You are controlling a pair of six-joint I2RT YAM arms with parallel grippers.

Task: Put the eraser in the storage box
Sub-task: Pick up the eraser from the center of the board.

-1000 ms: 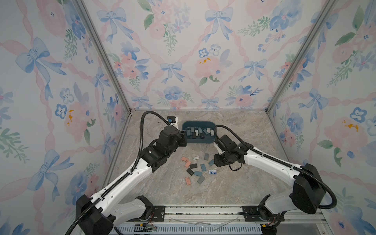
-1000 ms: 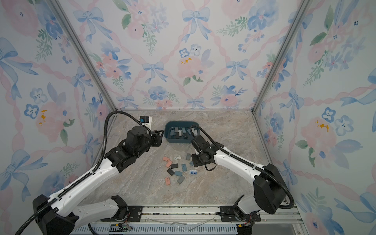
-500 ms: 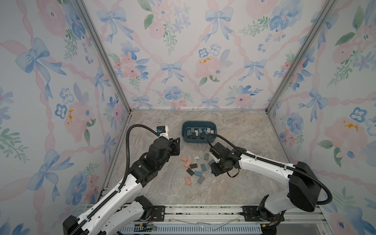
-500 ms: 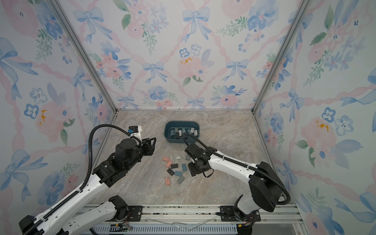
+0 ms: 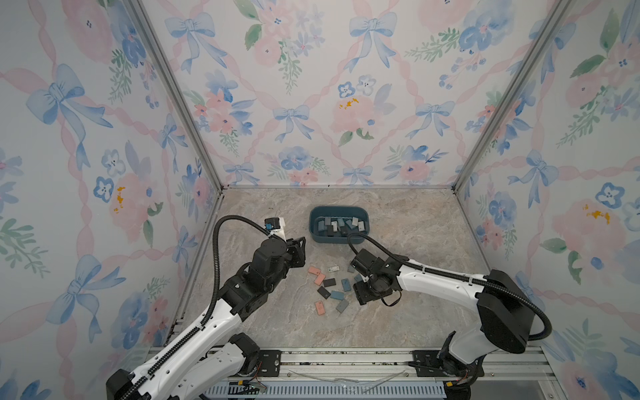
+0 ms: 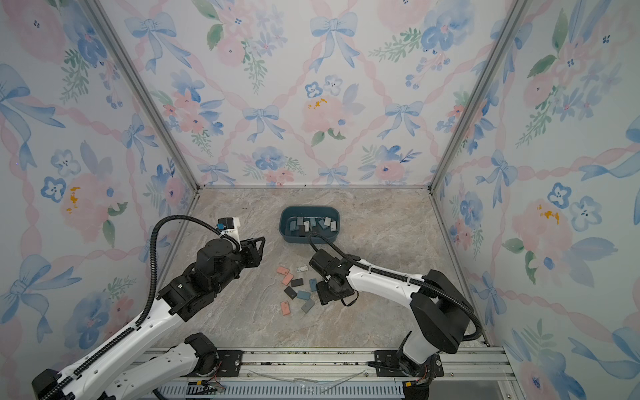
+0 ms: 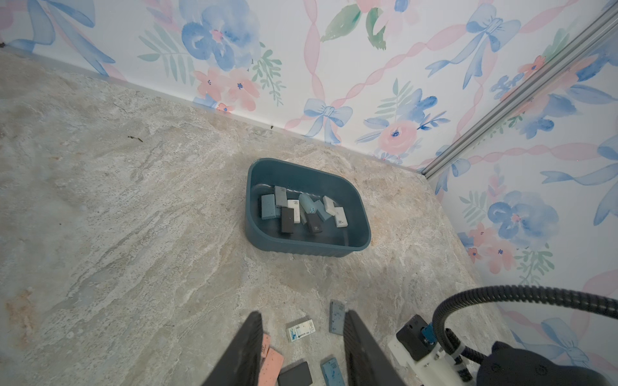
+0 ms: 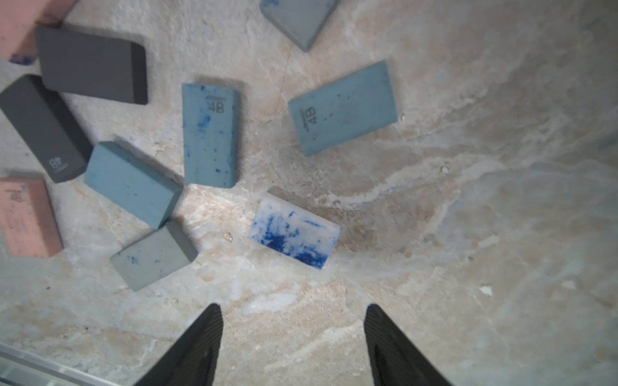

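Note:
The teal storage box [image 5: 337, 239] [image 6: 308, 239] [image 7: 301, 249] stands at the back middle with several erasers lying in it. More erasers, pink [image 5: 314, 270], dark [image 5: 329, 282] and blue [image 5: 346, 284], are scattered on the marble in front of it. My right gripper [image 8: 292, 309] hangs open and empty right above this scatter. A white eraser smeared with blue ink [image 8: 294, 234] lies just past its fingertips, and a blue one [image 8: 210, 133] lies farther on. My left gripper [image 7: 303, 314] [image 5: 301, 242] is open and empty, hovering left of the scatter and pointing toward the box.
Flowered walls close the cell on three sides, with metal posts in the back corners [image 5: 460, 180]. An aluminium rail [image 5: 346, 360] runs along the front edge. The right arm's black cable [image 5: 349, 239] loops close to the box's front wall.
My left arm has drawn back from the box's left end toward the front left. The right gripper has shifted over the loose erasers and its jaws have spread wider.

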